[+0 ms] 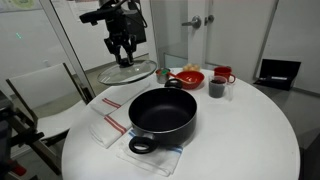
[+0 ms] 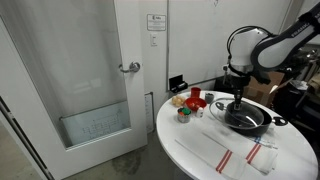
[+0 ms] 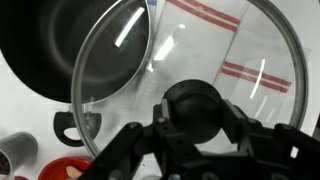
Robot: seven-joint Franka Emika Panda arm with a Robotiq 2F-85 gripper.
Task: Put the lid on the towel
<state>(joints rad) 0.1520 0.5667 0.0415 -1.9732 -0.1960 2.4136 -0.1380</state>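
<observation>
Round white table (image 1: 250, 135), glass door and pale walls behind it.

Claw (image 1: 122, 50): clamped on the black knob (image 3: 195, 105) of the lid (image 1: 128, 73). The wrist view shows a finger on either side of the knob, pinched in tight.

The lid is off the table, hanging roughly level beneath me and raised well above the surface.

The towel (image 1: 108, 118) is folded, white with red stripes, and lies flat on the table just beside the black pot (image 1: 163, 115). Nothing is on it.

Looking through the glass in the wrist view, I see the pot's dark bowl on one side and red stripes on the other. My judgement is that the lid sits over both and is not yet centred on the cloth.

Step in hand: carry the lid across, then lower it.

Notes for doing it well:
- Travel sideways at this height first, so the lid's rim clears the pot's rim and handles before any descent.
- Stop with the knob over the middle of the folded cloth. The lid looks about as wide as the towel, so an off-centre drop would leave part of the rim on bare table or leaning on the pot.
- Keep the lid level. The knob is round, so a tilt could let it swivel in my grip.
- Descend slowly until the rim meets the cloth all round, and only then part the fingers and lift straight up.

The red bowl (image 1: 188, 78) and the mug (image 1: 217, 89) sit on the far side of the pot, well apart from this path.
</observation>
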